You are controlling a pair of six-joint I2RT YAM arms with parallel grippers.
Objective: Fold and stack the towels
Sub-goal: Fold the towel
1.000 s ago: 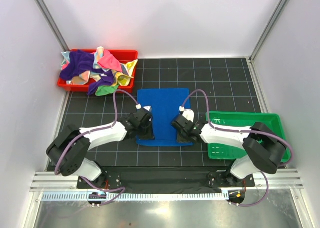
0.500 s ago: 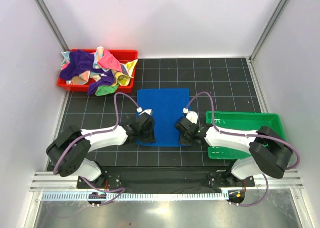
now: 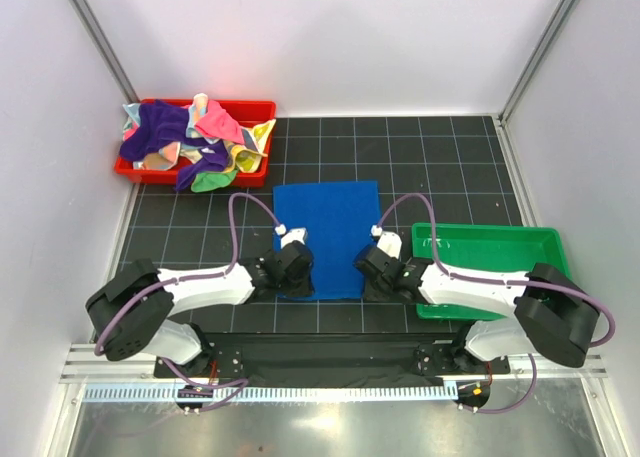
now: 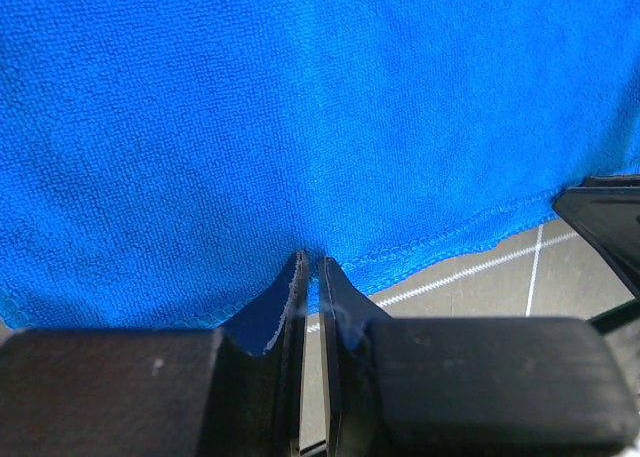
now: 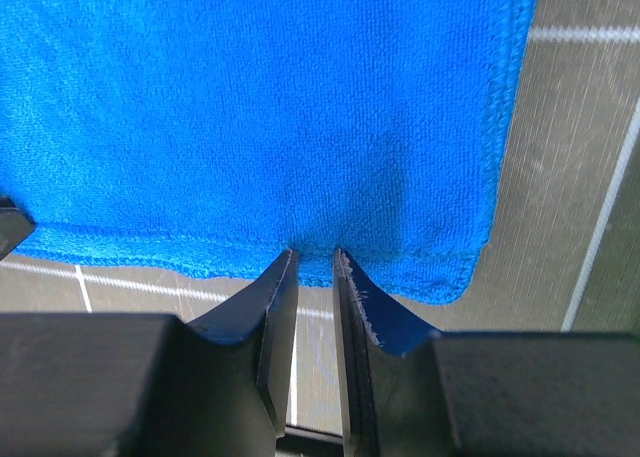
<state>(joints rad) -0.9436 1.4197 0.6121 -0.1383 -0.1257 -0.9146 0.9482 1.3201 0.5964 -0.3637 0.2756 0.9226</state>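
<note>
A royal blue towel (image 3: 328, 232) lies flat on the black gridded mat in the middle of the table. My left gripper (image 3: 292, 277) pinches its near hem close to the left corner, and my right gripper (image 3: 372, 275) pinches the same hem close to the right corner. In the left wrist view the blue towel (image 4: 300, 107) puckers where the nearly closed left gripper (image 4: 311, 262) meets it. The right wrist view shows the blue towel (image 5: 260, 107) drawn into the right gripper (image 5: 312, 254) beside its corner. More towels (image 3: 190, 137), purple, pink and yellow, sit heaped at the back left.
The heap fills a red tray (image 3: 250, 105) at the back left and spills over its front rim. A green tray (image 3: 500, 239) stands at the right, just beside my right arm. White walls close in the table on three sides.
Both grippers have drawn back toward the near edge, and the blue towel has slid with them, its near hem now closer to the arm bases.
</note>
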